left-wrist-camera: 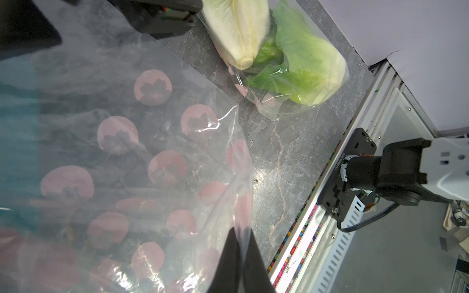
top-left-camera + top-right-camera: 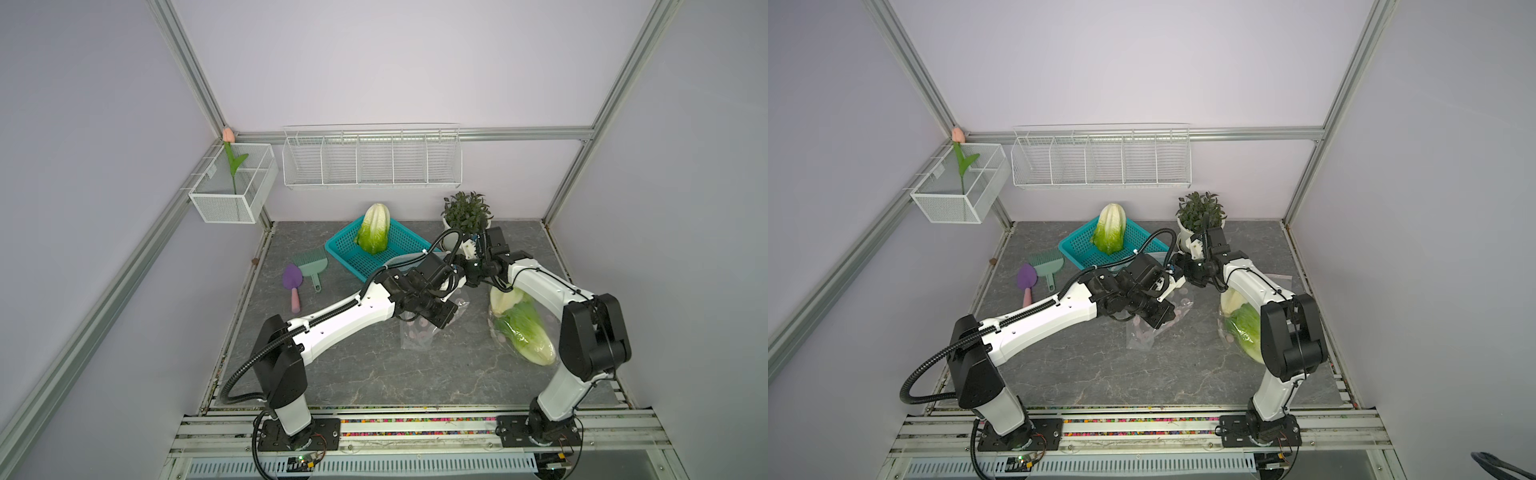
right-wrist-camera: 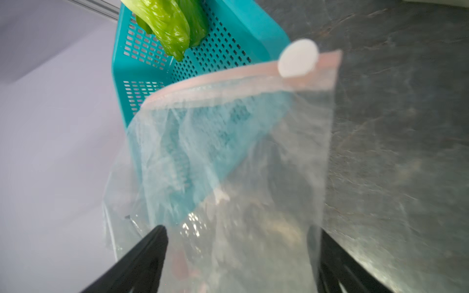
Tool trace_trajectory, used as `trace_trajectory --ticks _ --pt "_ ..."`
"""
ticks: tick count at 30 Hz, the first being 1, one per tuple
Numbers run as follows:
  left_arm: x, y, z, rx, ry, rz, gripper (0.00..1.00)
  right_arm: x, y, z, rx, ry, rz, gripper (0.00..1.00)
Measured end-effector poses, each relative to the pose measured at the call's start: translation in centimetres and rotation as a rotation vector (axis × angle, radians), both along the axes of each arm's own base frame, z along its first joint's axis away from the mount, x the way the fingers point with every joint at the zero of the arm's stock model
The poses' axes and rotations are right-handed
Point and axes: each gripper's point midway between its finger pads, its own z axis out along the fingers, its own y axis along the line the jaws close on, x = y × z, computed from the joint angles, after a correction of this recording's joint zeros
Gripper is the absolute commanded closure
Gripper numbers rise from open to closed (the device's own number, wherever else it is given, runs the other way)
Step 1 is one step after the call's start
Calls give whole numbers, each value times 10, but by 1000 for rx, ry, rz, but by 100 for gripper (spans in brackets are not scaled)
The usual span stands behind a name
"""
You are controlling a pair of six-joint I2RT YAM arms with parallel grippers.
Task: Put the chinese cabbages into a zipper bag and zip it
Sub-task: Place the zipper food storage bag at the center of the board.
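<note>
One chinese cabbage (image 2: 374,228) (image 2: 1109,228) leans upright in the teal basket (image 2: 353,259) (image 3: 142,63) at the back. Two more cabbages (image 2: 523,328) (image 1: 291,55) lie inside a clear bag under my right arm. A second clear zipper bag (image 2: 415,332) (image 1: 127,152) (image 3: 241,152) with pink dots hangs in the middle, raised between both grippers. My left gripper (image 1: 241,232) is shut on this bag's film. My right gripper (image 3: 242,230) is open, its fingers wide apart on either side of the bag. The white slider (image 3: 298,61) sits near one end of the pink zip strip.
A potted plant (image 2: 465,212) stands at the back right, close behind my right wrist. A purple trowel (image 2: 293,282) and a green comb-like scoop (image 2: 311,266) lie left of the basket. A wire shelf (image 2: 370,160) and a mesh box (image 2: 232,187) hang on the walls.
</note>
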Motion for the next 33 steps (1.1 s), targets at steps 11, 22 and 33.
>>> trace_trajectory --ticks 11,22,33 --pt "30 75 48 9 -68 147 20 -22 6 13 93 -253 74 93" --pt "121 239 147 -202 -239 701 24 -48 37 164 100 -1045 216 93" --pt "148 317 183 -433 -173 1033 21 -102 118 249 272 -1513 300 93"
